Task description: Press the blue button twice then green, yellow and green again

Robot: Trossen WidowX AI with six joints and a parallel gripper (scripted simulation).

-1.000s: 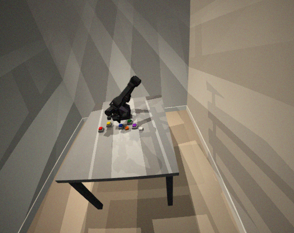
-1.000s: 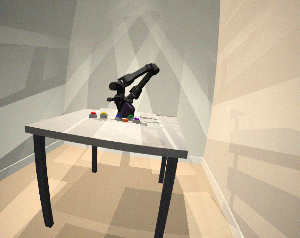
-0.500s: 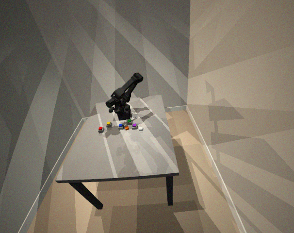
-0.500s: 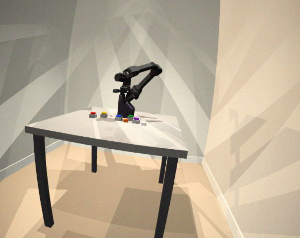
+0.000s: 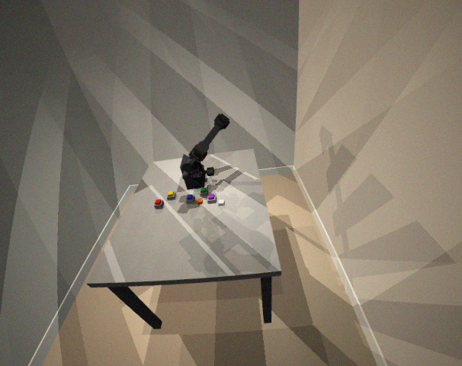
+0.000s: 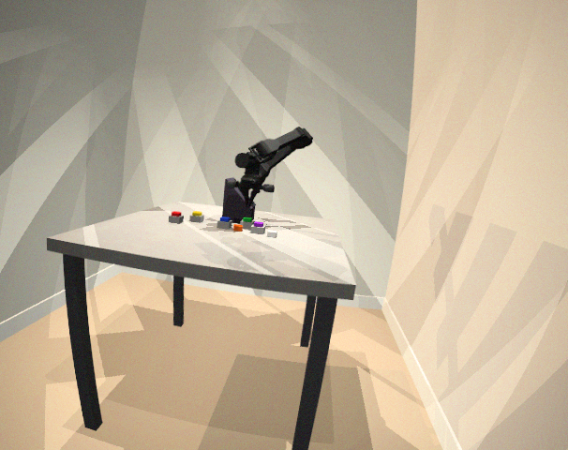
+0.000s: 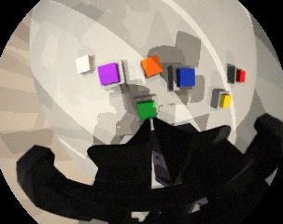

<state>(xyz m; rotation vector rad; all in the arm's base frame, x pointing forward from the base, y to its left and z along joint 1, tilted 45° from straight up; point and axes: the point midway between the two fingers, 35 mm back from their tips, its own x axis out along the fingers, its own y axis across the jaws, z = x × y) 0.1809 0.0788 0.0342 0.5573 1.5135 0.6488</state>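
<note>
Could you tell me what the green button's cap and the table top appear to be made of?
The green button cap looks like matte plastic: flat, saturated colour with no glints. The table top looks like smooth grey laminate or painted board with a slight sheen, since pale light streaks and soft shadows lie across it. Neither is certain.
</note>
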